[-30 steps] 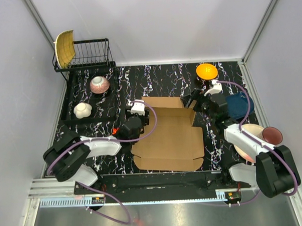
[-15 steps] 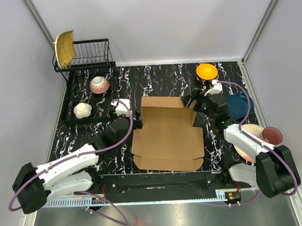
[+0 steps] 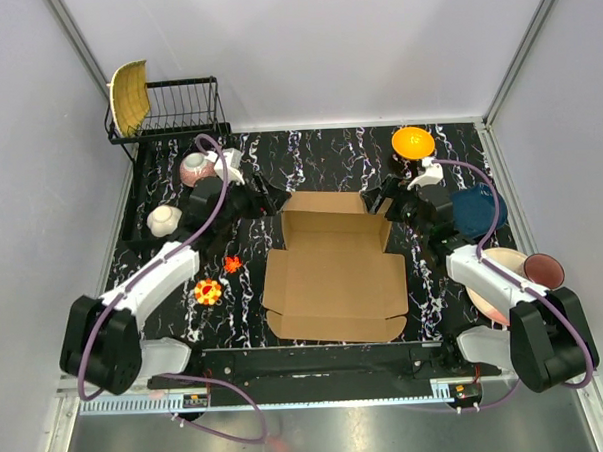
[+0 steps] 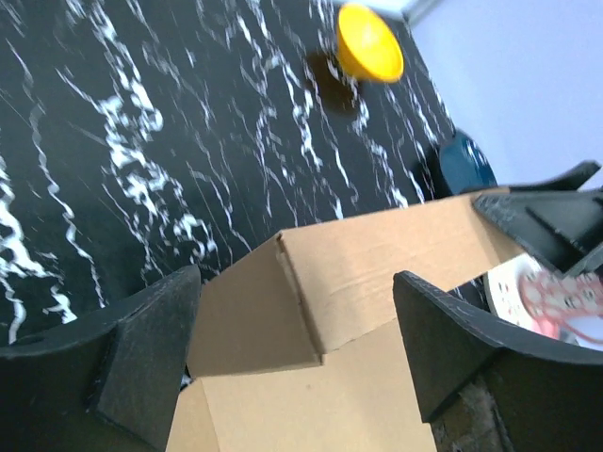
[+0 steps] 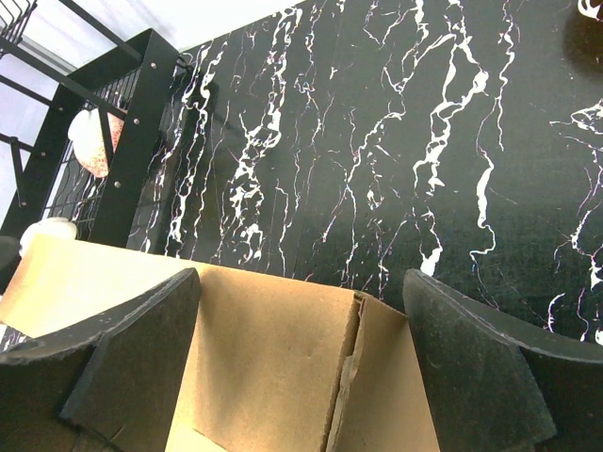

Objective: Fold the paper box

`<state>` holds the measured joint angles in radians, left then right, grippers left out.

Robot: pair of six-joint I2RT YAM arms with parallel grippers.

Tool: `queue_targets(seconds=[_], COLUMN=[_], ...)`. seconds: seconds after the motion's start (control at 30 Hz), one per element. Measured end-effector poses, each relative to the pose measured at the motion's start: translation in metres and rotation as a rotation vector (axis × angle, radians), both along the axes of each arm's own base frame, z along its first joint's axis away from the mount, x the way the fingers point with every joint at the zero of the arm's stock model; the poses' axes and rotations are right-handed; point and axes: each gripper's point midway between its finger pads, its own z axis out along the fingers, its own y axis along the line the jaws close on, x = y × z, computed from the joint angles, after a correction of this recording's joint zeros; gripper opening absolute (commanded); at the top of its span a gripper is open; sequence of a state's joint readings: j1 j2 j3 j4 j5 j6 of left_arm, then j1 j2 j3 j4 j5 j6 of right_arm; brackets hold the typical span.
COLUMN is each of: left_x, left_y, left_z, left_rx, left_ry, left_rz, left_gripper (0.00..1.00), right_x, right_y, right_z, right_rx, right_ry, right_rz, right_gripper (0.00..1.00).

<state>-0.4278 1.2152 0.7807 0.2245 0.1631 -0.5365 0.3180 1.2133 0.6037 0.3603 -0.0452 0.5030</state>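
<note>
1. The paper box (image 3: 334, 280) lies open mid-worktop (image 3: 318, 155).
2. Left pincer (image 3: 272, 199), spread, faces its far-left corner; right pincer (image 3: 383, 204), spread, its far-right corner.
3. An orange bowl (image 3: 413, 141) sits far right, with a blue bowl (image 3: 478, 210) nearer.

The paper box (image 3: 334, 285) is matt brown corrugated cardboard; the table (image 3: 319, 160) looks glossy black marble

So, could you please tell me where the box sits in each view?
Top external: box in mid-picture, lying open.
Left wrist: box at lower centre.
Right wrist: box along the bottom.
Shared landmark: the black marbled table beneath it.
</note>
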Motion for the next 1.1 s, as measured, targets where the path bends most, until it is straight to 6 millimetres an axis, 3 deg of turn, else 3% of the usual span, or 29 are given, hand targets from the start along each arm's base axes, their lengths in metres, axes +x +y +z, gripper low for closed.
queue_targets(seconds=[0.1,0.2,0.37,0.73,0.9,1.1], left_x=[0.000,-0.008,-0.013,0.003,0.011,0.012], left_y=[-0.011,-0.019,-0.027,-0.032,-0.032,-0.033], left_z=[-0.027,-0.041,-0.039,-0.049,-0.047,-0.048], left_rx=[-0.039,-0.064,-0.081,-0.113,-0.125,-0.125], left_ry=[0.119,0.190,0.204,0.240,0.211,0.208], left_rz=[-0.108,-0.176,-0.227,-0.224,-0.216,-0.214], left_gripper=[0.89,0.89,0.81,0.38,0.32,0.31], right_x=[0.000,0.001,0.001,0.001,-0.001,-0.006], right_y=[0.000,0.000,0.001,0.000,-0.001,-0.007], right_z=[0.000,0.000,0.000,-0.001,0.000,0.000], right_rx=[-0.001,-0.001,-0.001,-0.003,-0.012,-0.023], right_ry=[0.000,0.001,0.002,0.005,0.008,0.028], right_rz=[0.000,0.000,0.001,0.000,0.000,-0.022], right_gripper=[0.93,0.93,0.92,0.92,0.92,1.00])
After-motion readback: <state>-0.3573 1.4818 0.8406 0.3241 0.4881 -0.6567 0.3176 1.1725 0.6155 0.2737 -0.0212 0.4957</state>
